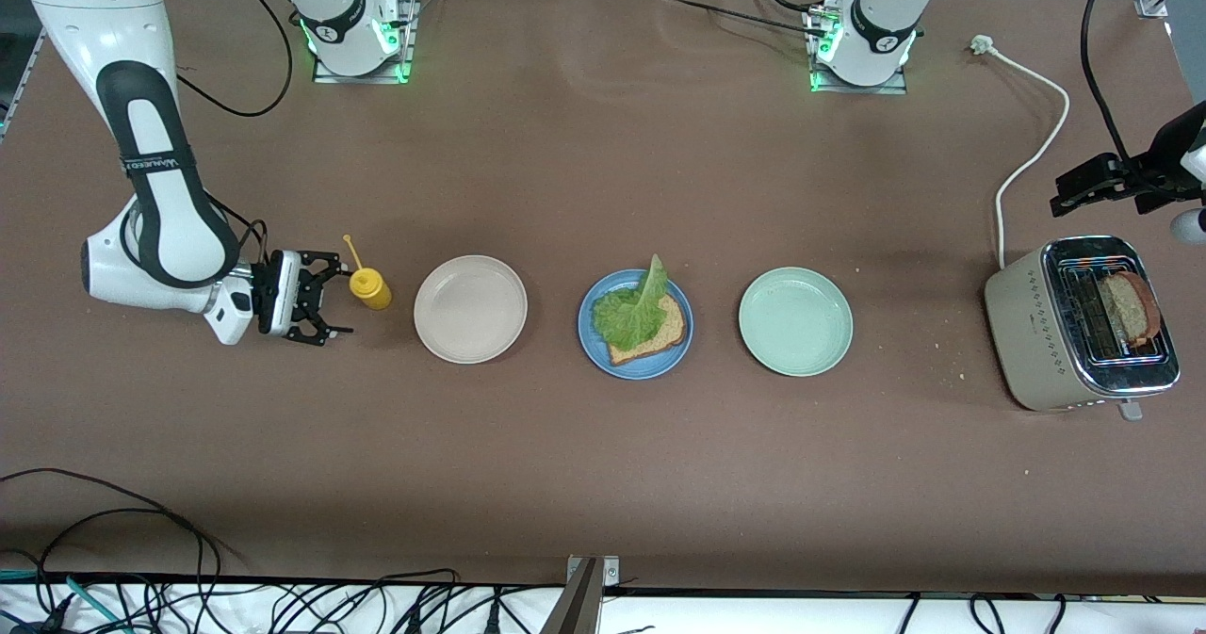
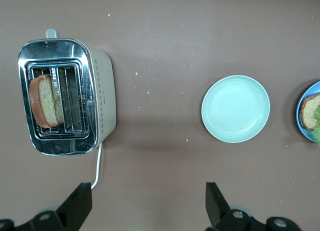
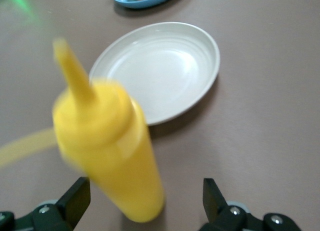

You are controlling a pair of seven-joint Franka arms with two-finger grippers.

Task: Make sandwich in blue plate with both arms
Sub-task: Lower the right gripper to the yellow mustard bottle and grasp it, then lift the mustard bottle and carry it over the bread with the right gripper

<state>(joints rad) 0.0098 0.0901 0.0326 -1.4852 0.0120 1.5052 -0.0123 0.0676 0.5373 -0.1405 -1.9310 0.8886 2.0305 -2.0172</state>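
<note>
I move my open right gripper (image 1: 325,306), tilted and off-centre, near the bottle (image 1: 369,287); left gripper (image 1: 1083,191) waits open.

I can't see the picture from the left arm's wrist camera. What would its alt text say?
Looking straight down, a cream toaster with one brown bread slice in a slot sits on a brown table. Beside it lie an empty mint-green plate and the blue plate's edge; the left gripper has open jaws.
</note>
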